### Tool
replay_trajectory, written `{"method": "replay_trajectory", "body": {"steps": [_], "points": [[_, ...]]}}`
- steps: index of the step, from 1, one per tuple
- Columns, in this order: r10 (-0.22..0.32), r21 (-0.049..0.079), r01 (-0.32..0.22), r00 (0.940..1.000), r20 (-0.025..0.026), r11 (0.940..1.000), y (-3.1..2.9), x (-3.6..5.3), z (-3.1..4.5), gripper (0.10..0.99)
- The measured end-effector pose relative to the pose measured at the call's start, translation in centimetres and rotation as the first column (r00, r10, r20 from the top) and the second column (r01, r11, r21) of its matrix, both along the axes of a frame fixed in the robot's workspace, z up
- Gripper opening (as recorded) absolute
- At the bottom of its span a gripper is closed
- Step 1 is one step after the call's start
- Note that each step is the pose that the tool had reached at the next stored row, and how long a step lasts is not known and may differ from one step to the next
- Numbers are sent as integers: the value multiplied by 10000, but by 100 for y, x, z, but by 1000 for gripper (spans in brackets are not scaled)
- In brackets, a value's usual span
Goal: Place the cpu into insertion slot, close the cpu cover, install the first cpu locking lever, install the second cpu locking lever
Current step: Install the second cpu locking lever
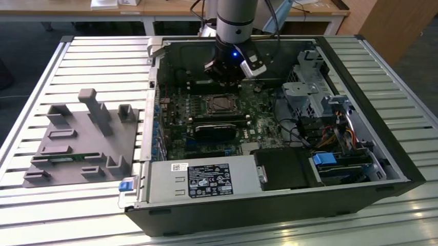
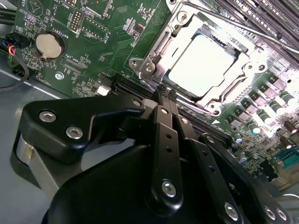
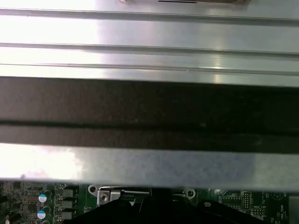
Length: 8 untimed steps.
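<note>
On the exterior view's left a grey fixture block [image 1: 82,138] is sitting outside the open case. Toward the middle, the cpu [image 2: 208,60] is lying in the insertion slot [image 1: 220,104], the cpu cover [image 2: 161,44] apparently folded down around it. The gripper [image 2: 164,95] is hanging just beside the socket, fingers pressed together and empty, probably positioned to work a lever.

silvery cpu [image 2: 205,63] seated in insertion slot [image 2: 154,53], cpu cover [image 2: 254,65] closed
</note>
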<state>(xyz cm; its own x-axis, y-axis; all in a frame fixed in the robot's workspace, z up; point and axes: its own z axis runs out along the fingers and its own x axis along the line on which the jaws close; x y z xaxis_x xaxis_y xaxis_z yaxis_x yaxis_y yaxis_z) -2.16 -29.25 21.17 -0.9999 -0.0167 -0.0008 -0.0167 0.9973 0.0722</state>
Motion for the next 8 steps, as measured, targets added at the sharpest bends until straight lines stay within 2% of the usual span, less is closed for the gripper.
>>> {"method": "replay_trajectory", "body": {"steps": [8], "points": [[0,0,0,10000,0,10000,-23,0,0,106]]}}
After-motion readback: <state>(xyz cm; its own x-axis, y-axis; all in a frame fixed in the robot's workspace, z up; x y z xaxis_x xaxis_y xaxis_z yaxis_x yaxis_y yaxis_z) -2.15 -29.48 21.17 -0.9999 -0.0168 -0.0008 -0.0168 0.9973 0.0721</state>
